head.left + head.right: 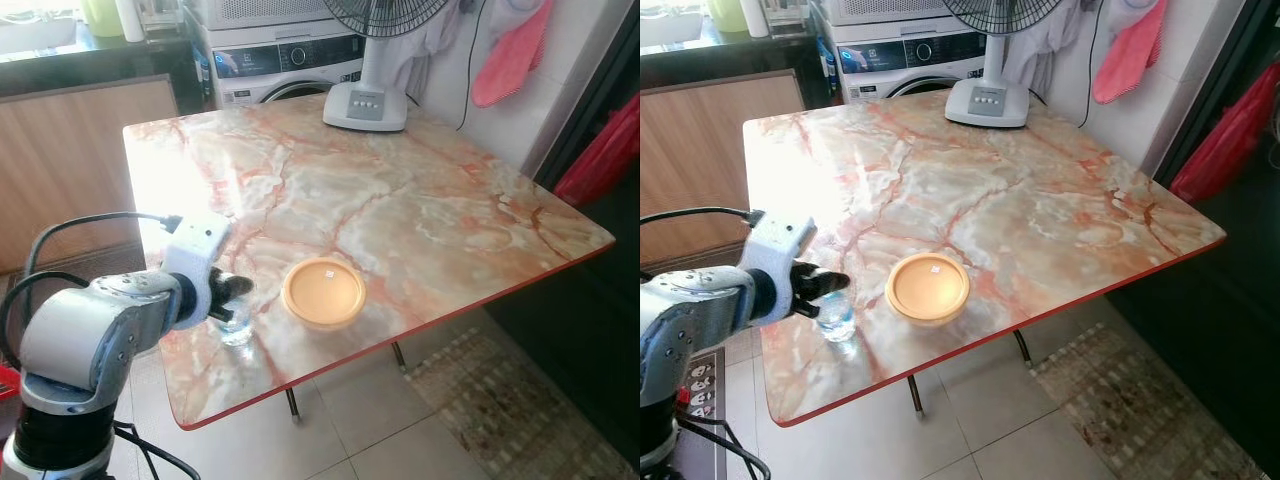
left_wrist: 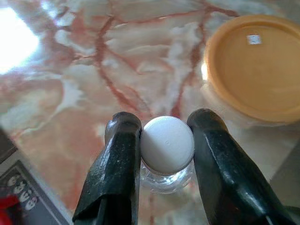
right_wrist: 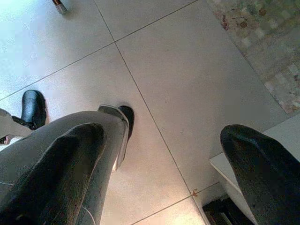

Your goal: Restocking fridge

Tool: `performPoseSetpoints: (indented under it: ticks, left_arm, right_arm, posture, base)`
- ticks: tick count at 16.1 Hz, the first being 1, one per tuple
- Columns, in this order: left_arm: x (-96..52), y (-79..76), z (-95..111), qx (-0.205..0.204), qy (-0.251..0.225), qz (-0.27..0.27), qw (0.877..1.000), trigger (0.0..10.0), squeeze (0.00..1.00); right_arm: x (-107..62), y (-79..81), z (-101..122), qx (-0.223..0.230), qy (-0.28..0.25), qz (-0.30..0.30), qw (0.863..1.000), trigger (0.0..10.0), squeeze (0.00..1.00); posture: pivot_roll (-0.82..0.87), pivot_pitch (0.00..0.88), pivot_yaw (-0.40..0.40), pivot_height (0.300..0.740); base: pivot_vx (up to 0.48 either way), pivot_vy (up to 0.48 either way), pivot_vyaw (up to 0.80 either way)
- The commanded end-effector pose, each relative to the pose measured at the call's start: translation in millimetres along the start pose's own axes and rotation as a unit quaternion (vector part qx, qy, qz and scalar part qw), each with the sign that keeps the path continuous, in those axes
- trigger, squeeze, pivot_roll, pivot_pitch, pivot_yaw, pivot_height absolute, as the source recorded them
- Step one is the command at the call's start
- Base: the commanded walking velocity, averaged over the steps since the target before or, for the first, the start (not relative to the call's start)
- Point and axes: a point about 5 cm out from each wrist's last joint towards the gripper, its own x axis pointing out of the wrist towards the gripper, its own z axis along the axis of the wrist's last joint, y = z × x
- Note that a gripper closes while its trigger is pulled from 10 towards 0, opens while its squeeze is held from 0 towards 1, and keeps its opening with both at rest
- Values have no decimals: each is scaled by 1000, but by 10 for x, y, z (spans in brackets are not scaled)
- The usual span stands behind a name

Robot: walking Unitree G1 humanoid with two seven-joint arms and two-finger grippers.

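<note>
A small clear bottle (image 1: 237, 329) with a white cap (image 2: 167, 144) stands upright near the front left edge of the marble table (image 1: 400, 190). My left gripper (image 1: 234, 290) reaches over that edge and is shut on the bottle; both black fingers (image 2: 123, 154) press the sides of its cap. A round orange-lidded container (image 1: 323, 291) sits on the table just right of the bottle, apart from it. My right gripper (image 3: 164, 140) hangs low over the tiled floor, open, with nothing between its fingers (image 3: 70, 164).
A white standing fan (image 1: 372, 70) occupies the table's far edge. Behind it is a washing machine (image 1: 290, 60). A pink cloth (image 1: 510, 55) and a red bag (image 1: 600, 150) hang at the right. A patterned rug (image 1: 520, 400) lies on the floor at the front right.
</note>
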Motion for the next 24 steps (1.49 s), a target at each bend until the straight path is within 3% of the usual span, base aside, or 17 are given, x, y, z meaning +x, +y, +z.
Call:
performPoseSetpoints:
  ticks: [1, 3, 5, 7, 10, 11, 12, 13, 16, 18, 20, 22, 24]
  left_arm:
    - [-41, 119, 37, -6, -13, 34, 999, 0, 0]
    - [-92, 265, 45, -6, -17, 68, 998, 0, 0]
    - [-261, 682, -58, -22, -5, 171, 985, 0, 0]
    - [-365, 948, -225, -29, 19, 234, 972, 0, 0]
    - [-597, 1436, -778, -63, 74, 365, 926, 0, 0]
    - [-588, 1495, -945, -65, 78, 377, 921, 0, 0]
    - [-562, 1508, -1094, -71, 76, 380, 919, 2235, 0]
    - [-468, 1444, -1403, -86, 81, 359, 926, 10000, 0]
    - [-289, 1199, -2044, -124, 95, 314, 937, 10000, 0]
    - [-203, 987, -2520, -144, 128, 306, 932, 10000, 0]
    - [-136, 794, -2860, -163, 141, 304, 928, 10000, 0]
    - [-60, 614, -3075, -164, 158, 292, 929, 10000, 0]
    - [44, 494, -3193, -74, 173, 305, 934, 10000, 0]
  right_arm:
    - [-4, -28, -1, 0, 3, -4, 1000, 10000, 0]
    - [-3, -25, 0, 0, 3, -3, 1000, 10000, 0]
    - [-2, -20, 3, -1, 3, -2, 1000, 10000, 0]
    - [-1, -17, 5, -3, 3, -1, 1000, 10000, 0]
    - [0, -18, 11, -4, 3, 0, 1000, 10000, 0]
    - [0, -19, 12, -4, 3, 0, 1000, 10000, 0]
    - [0, -20, 13, -5, 3, 1, 1000, 10000, 0]
    - [1, -18, 13, -9, 4, 2, 1000, 10000, 0]
    - [-1, -22, 12, -5, 3, 0, 1000, 10000, 0]
    - [-4, -33, 9, -5, 3, 0, 1000, 10000, 0]
    - [-5, -40, 11, -9, 4, 0, 1000, 10000, 0]
    - [-6, -49, 15, -11, 4, 0, 1000, 10000, 0]
    - [-7, -61, 24, -13, 3, -1, 1000, 10000, 0]
  posture:
    - [226, 0, -45, 740]
    - [227, 0, -46, 740]
    - [239, 0, -52, 740]
    - [239, 0, -53, 740]
    - [244, 0, -56, 740]
    - [246, 0, -60, 740]
    - [246, 0, -60, 740]
    - [238, 0, -57, 740]
    - [226, 0, -55, 740]
    - [224, 0, -58, 740]
    - [223, 0, -68, 740]
    - [218, 0, -72, 740]
    - [213, 0, -79, 740]
  base:
    - [0, 0, 0]
    - [0, 0, 0]
    - [0, 0, 0]
    - [0, 0, 0]
    - [0, 0, 0]
    - [0, 0, 0]
    - [0, 0, 0]
    - [0, 0, 0]
    - [0, 0, 0]
    - [0, 0, 0]
    - [0, 0, 0]
    - [0, 0, 0]
    - [0, 0, 0]
